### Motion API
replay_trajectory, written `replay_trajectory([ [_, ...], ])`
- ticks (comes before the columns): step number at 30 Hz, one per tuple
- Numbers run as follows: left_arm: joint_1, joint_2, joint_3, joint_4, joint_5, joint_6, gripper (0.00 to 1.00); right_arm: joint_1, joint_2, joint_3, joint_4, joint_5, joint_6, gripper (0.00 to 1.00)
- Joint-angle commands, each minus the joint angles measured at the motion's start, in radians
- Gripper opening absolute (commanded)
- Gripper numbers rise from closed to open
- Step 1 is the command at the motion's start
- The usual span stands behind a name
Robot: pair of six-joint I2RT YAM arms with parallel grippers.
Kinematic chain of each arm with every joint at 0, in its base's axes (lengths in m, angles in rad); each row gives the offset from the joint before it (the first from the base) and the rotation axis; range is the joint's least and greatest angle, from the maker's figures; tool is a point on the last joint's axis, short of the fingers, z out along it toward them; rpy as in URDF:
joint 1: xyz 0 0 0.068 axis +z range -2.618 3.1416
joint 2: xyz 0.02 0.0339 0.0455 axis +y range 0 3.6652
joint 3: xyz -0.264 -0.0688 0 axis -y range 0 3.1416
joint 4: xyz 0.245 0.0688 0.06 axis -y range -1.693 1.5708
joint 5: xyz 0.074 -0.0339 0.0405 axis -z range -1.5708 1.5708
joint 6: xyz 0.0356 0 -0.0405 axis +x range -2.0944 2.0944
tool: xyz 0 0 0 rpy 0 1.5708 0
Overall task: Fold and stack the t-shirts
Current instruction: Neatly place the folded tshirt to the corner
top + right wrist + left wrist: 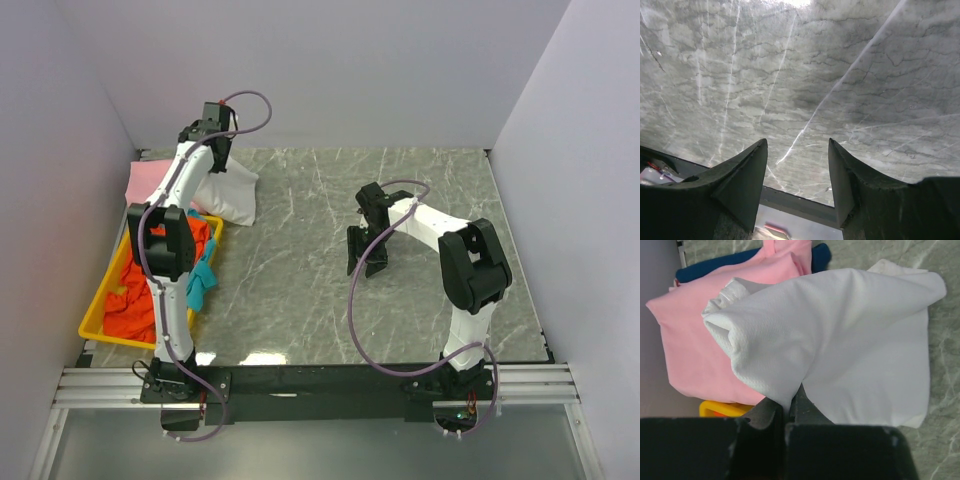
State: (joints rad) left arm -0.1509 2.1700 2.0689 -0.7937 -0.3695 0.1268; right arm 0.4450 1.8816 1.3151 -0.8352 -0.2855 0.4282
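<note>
My left gripper (222,165) is shut on a fold of the white t-shirt (840,345) and holds it at the far left of the table, over a pink t-shirt (695,345) that lies on a dark blue one (715,267). In the top view the white shirt (235,195) hangs below the gripper, beside the pink shirt (148,180). An orange-red shirt (135,295) and a teal shirt (203,275) lie in the yellow tray (95,320). My right gripper (366,255) is open and empty above bare table in the middle (797,142).
The yellow tray stands at the left edge, next to the left arm. White walls close the table at the back and both sides. The table top (420,200) is grey marble. The tray's rim (720,409) shows under the pink shirt.
</note>
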Motion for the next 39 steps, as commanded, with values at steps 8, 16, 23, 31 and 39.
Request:
replay_trajectory([
  [8,0.053,-0.095,0.128,-0.044,0.109,0.053,0.0,-0.009,-0.001,-0.004,-0.012,-0.021,-0.014,0.59],
  [16,0.102,-0.141,0.164,-0.047,0.159,0.05,0.0,-0.011,-0.004,-0.023,-0.004,-0.029,-0.008,0.59],
  [23,0.135,-0.17,0.181,-0.052,0.211,0.039,0.0,-0.008,-0.013,-0.042,0.001,-0.032,0.0,0.59],
  [31,0.189,-0.177,0.171,-0.053,0.26,0.03,0.0,-0.003,-0.016,-0.056,0.002,-0.032,0.007,0.59],
  [39,0.243,-0.139,0.183,-0.058,0.319,0.019,0.0,-0.002,-0.029,-0.065,-0.002,-0.024,0.01,0.59],
])
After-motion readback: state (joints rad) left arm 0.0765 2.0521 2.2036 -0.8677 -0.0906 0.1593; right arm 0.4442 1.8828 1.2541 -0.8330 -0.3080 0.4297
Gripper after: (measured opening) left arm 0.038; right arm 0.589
